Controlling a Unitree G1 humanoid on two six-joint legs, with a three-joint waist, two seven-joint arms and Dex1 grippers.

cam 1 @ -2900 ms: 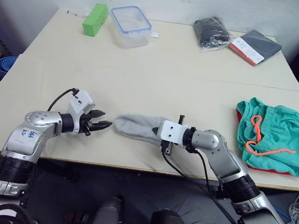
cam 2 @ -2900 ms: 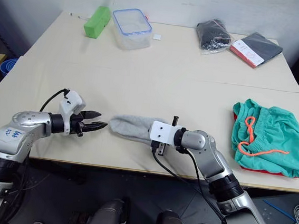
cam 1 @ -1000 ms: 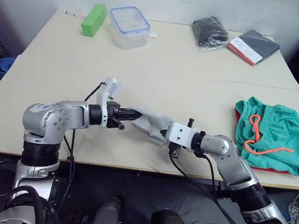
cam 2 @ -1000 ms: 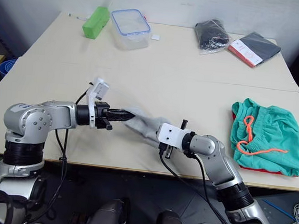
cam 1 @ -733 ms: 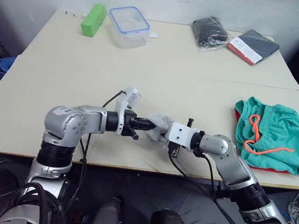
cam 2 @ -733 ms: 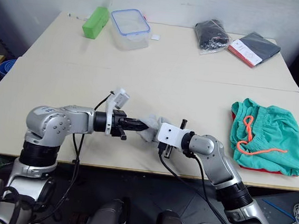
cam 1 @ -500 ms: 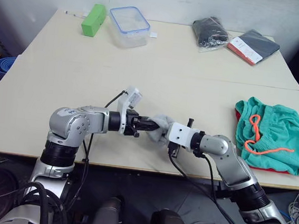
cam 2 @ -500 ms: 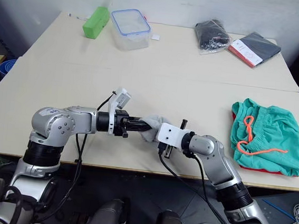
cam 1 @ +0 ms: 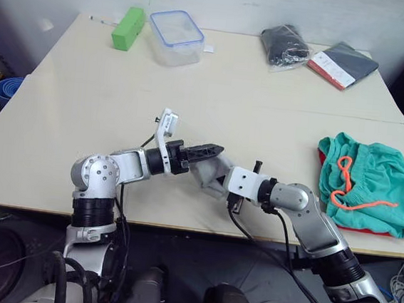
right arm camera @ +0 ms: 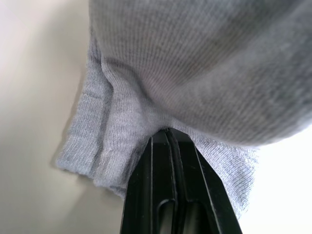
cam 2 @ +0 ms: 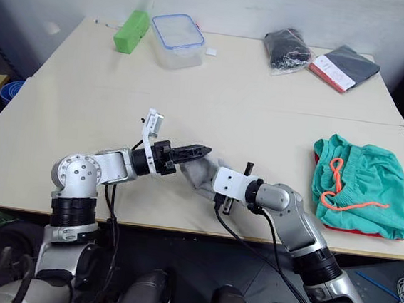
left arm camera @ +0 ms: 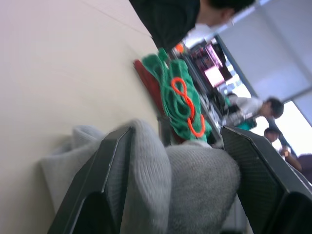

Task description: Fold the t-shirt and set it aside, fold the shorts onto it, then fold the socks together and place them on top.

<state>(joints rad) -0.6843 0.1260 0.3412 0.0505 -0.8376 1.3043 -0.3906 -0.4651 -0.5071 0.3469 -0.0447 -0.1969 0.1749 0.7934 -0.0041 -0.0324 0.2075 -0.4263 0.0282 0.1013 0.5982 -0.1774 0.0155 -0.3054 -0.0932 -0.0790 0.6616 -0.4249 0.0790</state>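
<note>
The light-grey socks (cam 1: pixel 212 175) lie doubled over in a bundle near the table's front edge. My right gripper (right arm camera: pixel 168 131) is shut on their knit fabric from the right side. My left gripper (cam 1: pixel 215 150) hovers just above the bundle, open, with the fold bulging between its fingers (left arm camera: pixel 109 165) in the left wrist view. The teal-green shorts (cam 1: pixel 371 183) with the orange drawstring (cam 1: pixel 348 191) lie folded at the right of the table. They rest on the red t-shirt (cam 1: pixel 366 230), of which just the edges peek out.
Along the far edge stand a green block (cam 1: pixel 128 26), a clear plastic container (cam 1: pixel 175 36), a black bagged bundle (cam 1: pixel 285 43) and a dark flat packet (cam 1: pixel 343 63). A blue basket (cam 1: pixel 8 87) sits off the table's left side. People appear in the left wrist view's background.
My left gripper dragged the socks' free end rightward over onto the held end, then let go, opened and rose above the bundle. The right gripper stayed clamped in place.
</note>
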